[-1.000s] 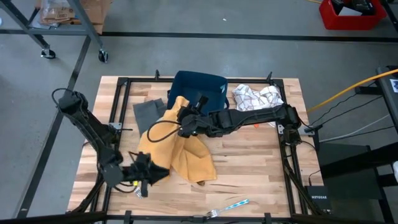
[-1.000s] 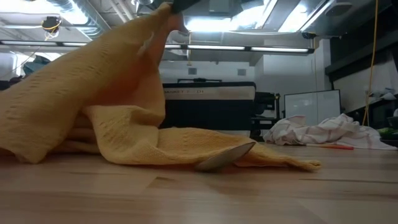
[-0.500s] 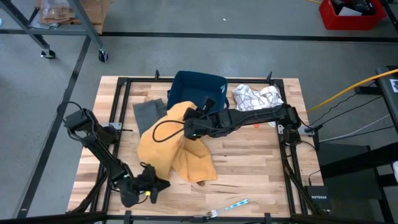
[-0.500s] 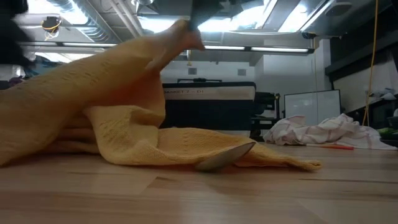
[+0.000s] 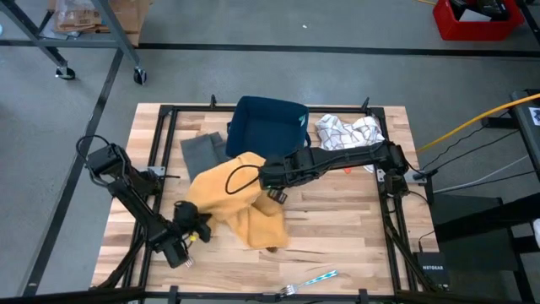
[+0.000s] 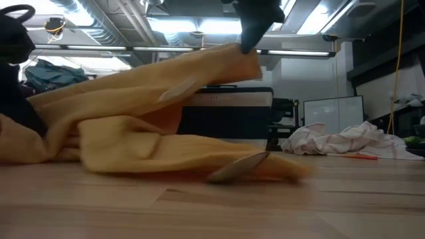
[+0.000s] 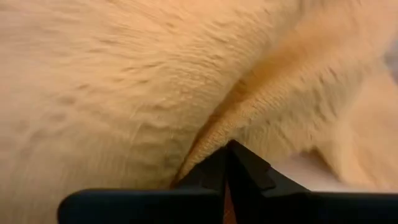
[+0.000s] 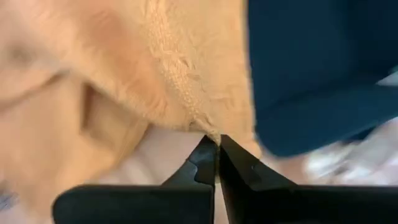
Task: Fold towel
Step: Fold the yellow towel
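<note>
The yellow towel lies crumpled on the wooden table, its lower folds on the boards. One edge of it is raised above the table. My right gripper is shut on that raised edge, seen high up in the low view. My left gripper is shut on the towel's near left side, low by the table. In the low view only the left arm's dark bulk shows at the left. My left gripper pinches a raised ridge of the towel between its two shut fingers, coming slanting down from the table's near left. The cloth around the ridge lies slack on the table. My right gripper pinches the towel's hemmed edge between its fingers from above, pointing steeply down. That edge is lifted clear, and the towel slopes down from it to the table.
At the table's far side lie a dark blue bin, a grey cloth and a white patterned cloth. A fork with a blue handle lies near the front edge. Bare boards show to the right of the towel.
My left gripper has dropped, tipped downward, moved in to the towel's near left side and shut on it. My right gripper has sunk and carried the raised edge toward the table's right, tipping steeper. The towel's peak now stands lower and more stretched between the two.
</note>
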